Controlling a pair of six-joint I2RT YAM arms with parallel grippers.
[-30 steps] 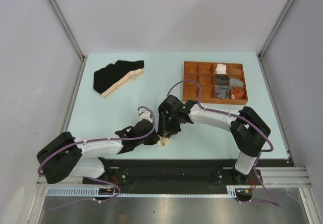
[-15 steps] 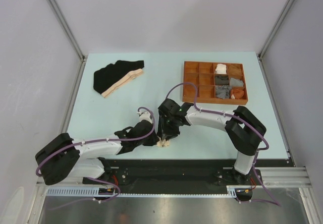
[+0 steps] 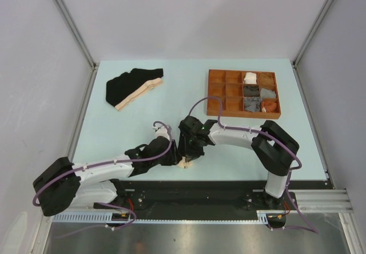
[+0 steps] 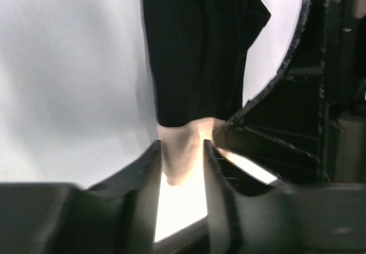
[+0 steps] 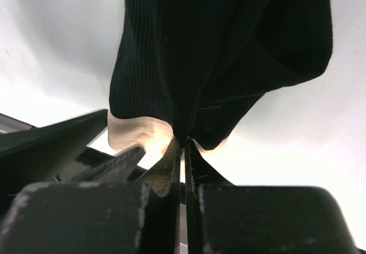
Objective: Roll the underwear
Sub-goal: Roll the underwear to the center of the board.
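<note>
The black brief (image 5: pixel 171 48), mostly hidden at the top view's lower centre, is pinched by the right gripper (image 5: pixel 183 151); the left gripper (image 4: pixel 181 149) has been spread.

Your white-shelled left arm (image 3: pixel 106 168) and right arm (image 3: pixel 238 135) carry bulky black joints. A purple cable (image 3: pixel 201 100) loops along each.

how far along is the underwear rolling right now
Done: several small cloth bundles sit in the tray compartments. In hand: the right gripper is shut on the held black brief, and the left gripper has its jaws apart around the beige waistband; no tidy roll yet. Left: the other black brief lies flat, unrolled.
</note>
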